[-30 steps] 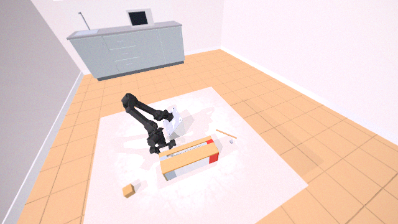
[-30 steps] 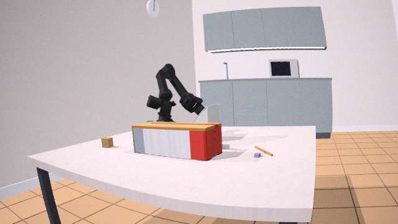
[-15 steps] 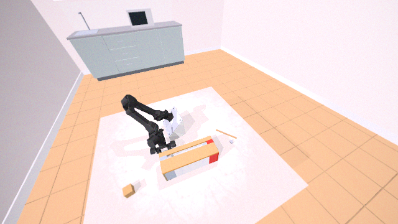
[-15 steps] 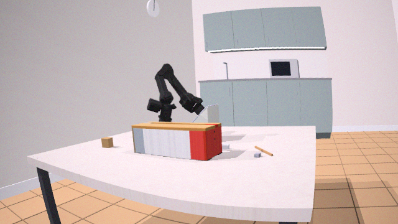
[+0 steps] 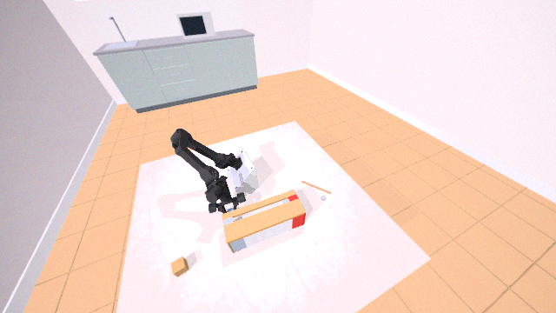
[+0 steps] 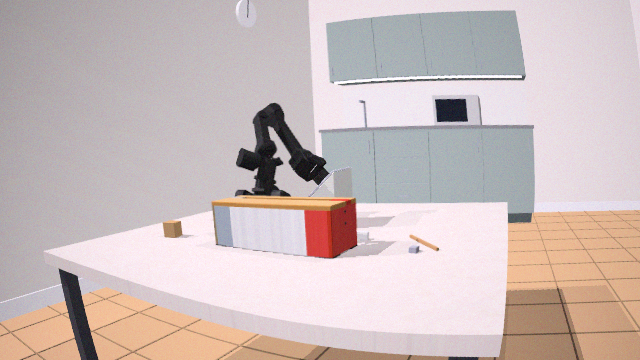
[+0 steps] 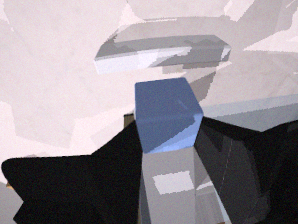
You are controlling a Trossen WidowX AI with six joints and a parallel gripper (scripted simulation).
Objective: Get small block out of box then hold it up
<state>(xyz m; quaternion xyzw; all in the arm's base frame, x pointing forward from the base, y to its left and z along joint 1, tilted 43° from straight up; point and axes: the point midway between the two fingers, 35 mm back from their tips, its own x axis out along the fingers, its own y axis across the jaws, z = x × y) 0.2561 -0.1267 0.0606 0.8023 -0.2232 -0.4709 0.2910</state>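
A blue block (image 7: 167,112) sits between my fingers in the wrist view; a bit of blue also shows in the top view. My black gripper (image 7: 169,125) (image 5: 228,209) points down and is shut on the blue block, near the rear left corner of the box. The box (image 5: 265,219) (image 6: 318,233) has wooden strips on top, a clear front and a red part (image 5: 298,220) at its right end. In the exterior view the box hides my fingertips and the block. I cannot tell whether the block touches the table.
A wooden cube (image 5: 179,266) (image 6: 172,229) lies left of the box. An orange stick (image 5: 316,187) (image 6: 424,243) and a small greyish block (image 5: 323,197) (image 6: 414,249) lie to its right. A white sloped stand (image 5: 248,167) (image 6: 343,183) is behind it, at the far end of the arm.
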